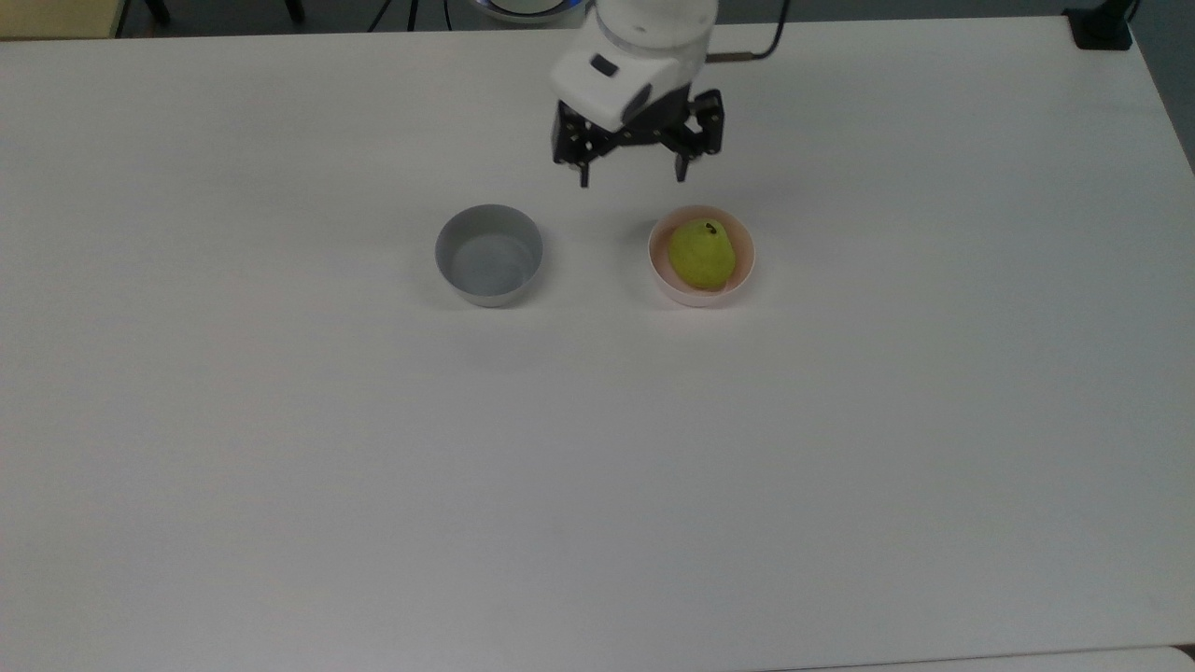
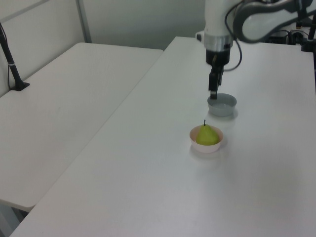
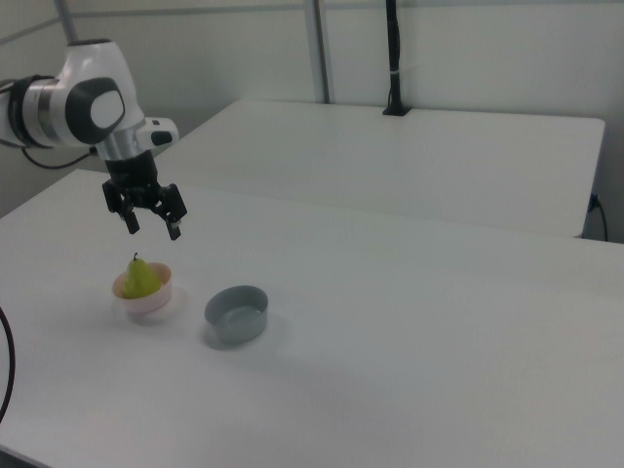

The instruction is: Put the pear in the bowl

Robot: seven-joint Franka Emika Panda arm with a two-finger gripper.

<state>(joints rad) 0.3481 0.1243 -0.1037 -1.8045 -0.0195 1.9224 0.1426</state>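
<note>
The yellow-green pear (image 1: 702, 254) sits upright inside the pale pink bowl (image 1: 668, 282), its dark stem pointing up. It shows the same way in the left view, pear (image 2: 207, 135) in bowl (image 2: 207, 147), and in the right view, pear (image 3: 140, 278) in bowl (image 3: 148, 301). My gripper (image 1: 633, 175) hangs open well above the table, clear of the fruit, toward the top view's upper left of the bowl. In the right view the gripper (image 3: 151, 230) hovers above the bowl with nothing between its fingers.
A grey bowl (image 1: 489, 255) of the same size stands empty to the top view's left of the pink one. A second white table (image 3: 409, 156) lies beyond a gap. A black post (image 3: 393, 58) stands on it.
</note>
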